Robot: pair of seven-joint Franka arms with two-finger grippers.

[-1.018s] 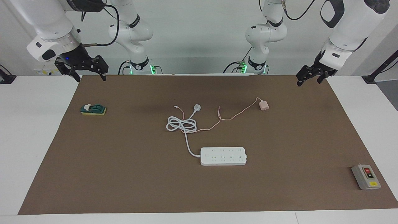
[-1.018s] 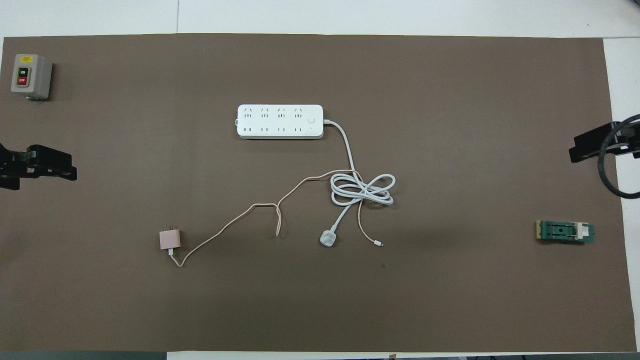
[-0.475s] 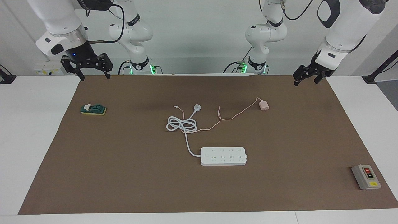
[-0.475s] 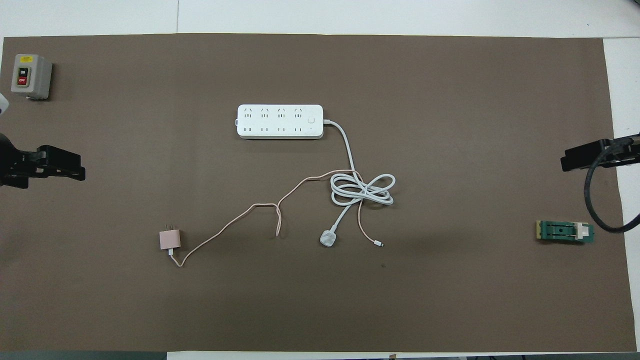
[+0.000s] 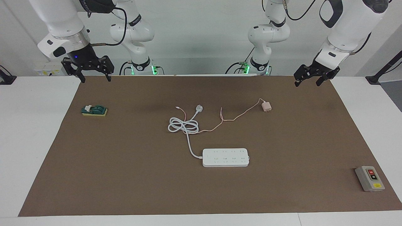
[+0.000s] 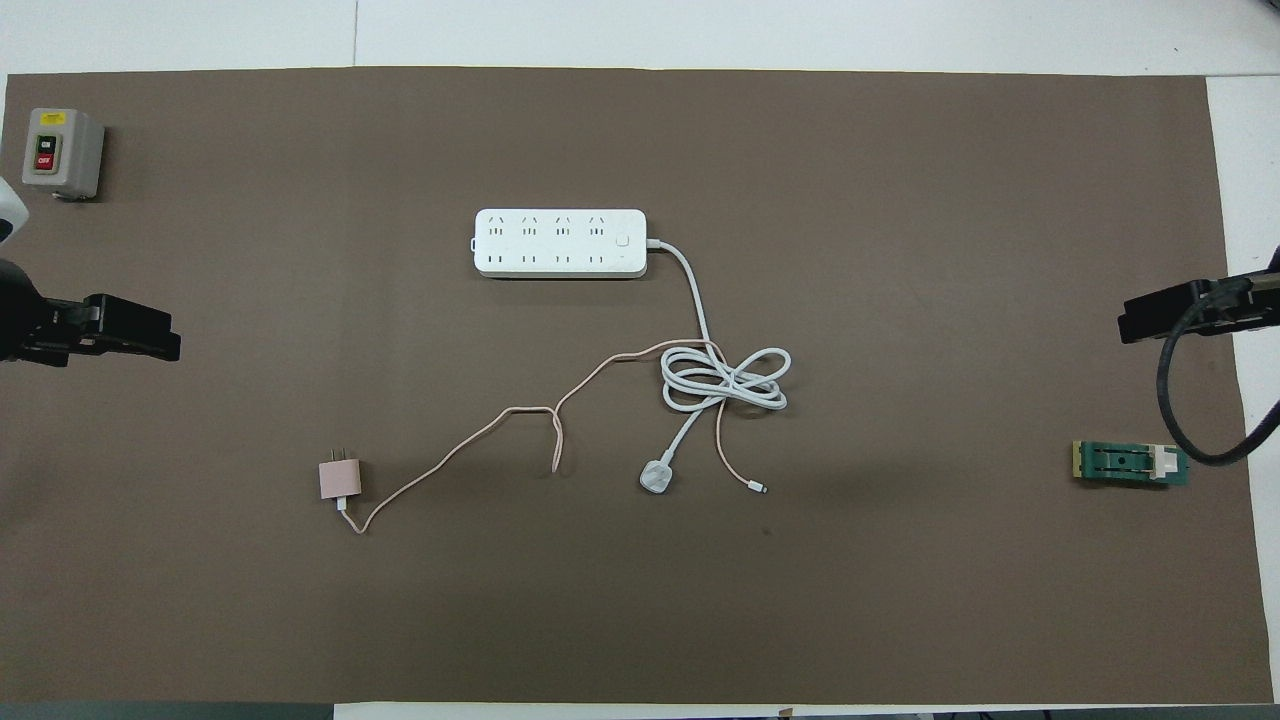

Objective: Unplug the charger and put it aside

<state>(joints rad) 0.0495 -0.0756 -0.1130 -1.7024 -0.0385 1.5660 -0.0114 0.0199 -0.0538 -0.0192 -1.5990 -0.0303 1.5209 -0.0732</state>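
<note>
Two end effectors hang over the bench's near corners: I see the left end effector [image 5: 307, 77] and the right end effector [image 5: 92, 71] both spread open and empty. Next, the charger [image 5: 266, 107] lies unplugged on the mat toward the left arm's end, its pink cable [image 5: 238, 116] trailing to the coiled white cord [image 5: 183, 125]. Farther off sits the power strip [image 5: 225, 157].
</note>
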